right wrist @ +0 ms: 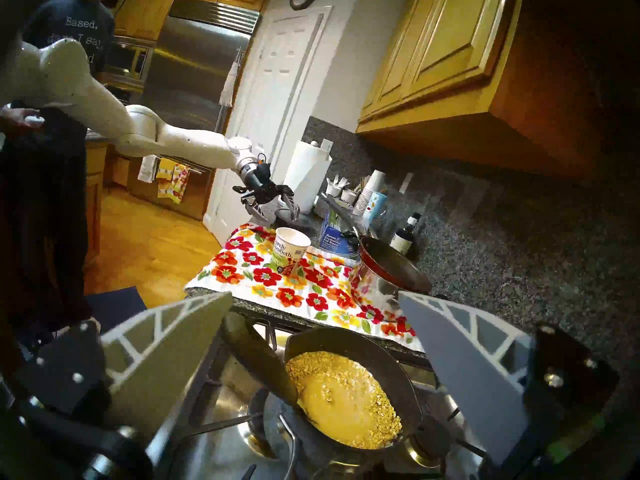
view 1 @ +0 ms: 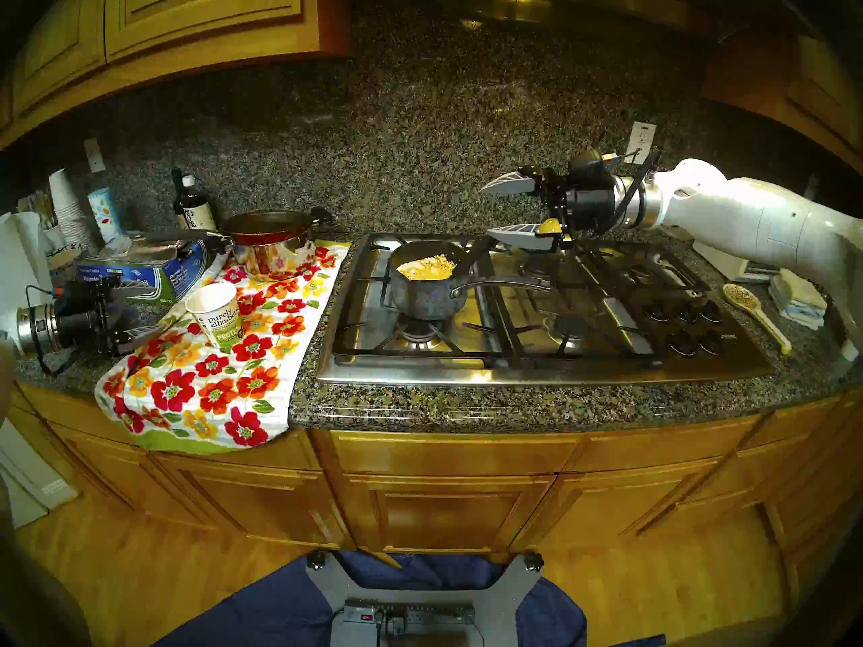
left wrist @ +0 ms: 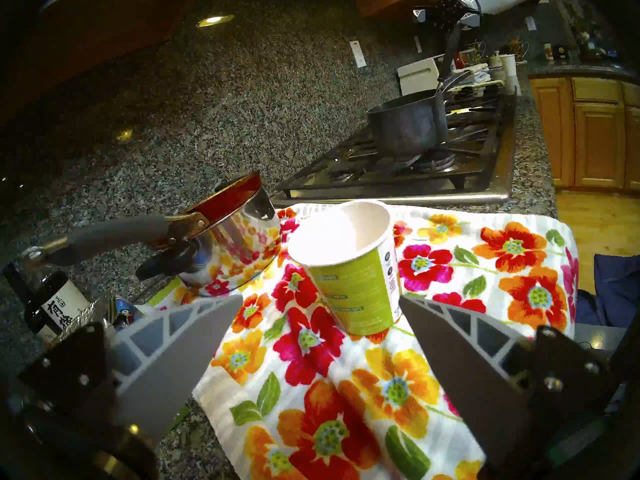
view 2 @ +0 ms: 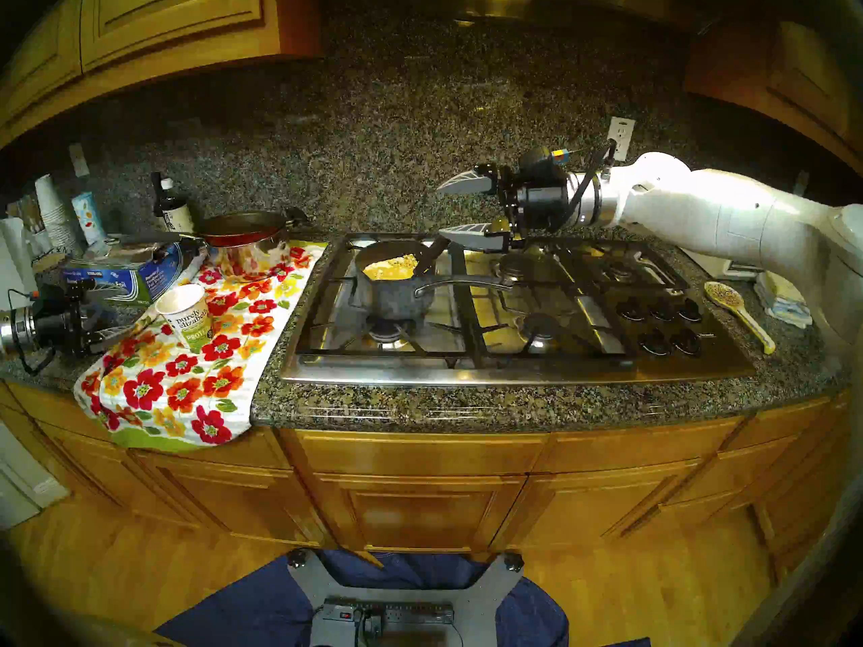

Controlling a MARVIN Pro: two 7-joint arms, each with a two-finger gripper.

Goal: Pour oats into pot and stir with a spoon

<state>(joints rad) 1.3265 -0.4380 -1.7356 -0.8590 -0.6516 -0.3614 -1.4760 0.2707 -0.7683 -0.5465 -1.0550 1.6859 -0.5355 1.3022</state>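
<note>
Stovetop [view 1: 537,366], right hand [view 1: 490,209] level, agape, perhaps above spoon [view 1: 471,256]

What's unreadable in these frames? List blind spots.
- Spoon bowl: right wrist view, sunk under the oats.
- Pot contents: left wrist view, its wall blocks the inside.
- Cup bottom: head views, the rim angle hides whether oats remain.
- Knob markings: head views, too small.
- Left end effector: head views, dark, partly cut off by the rim.
</note>
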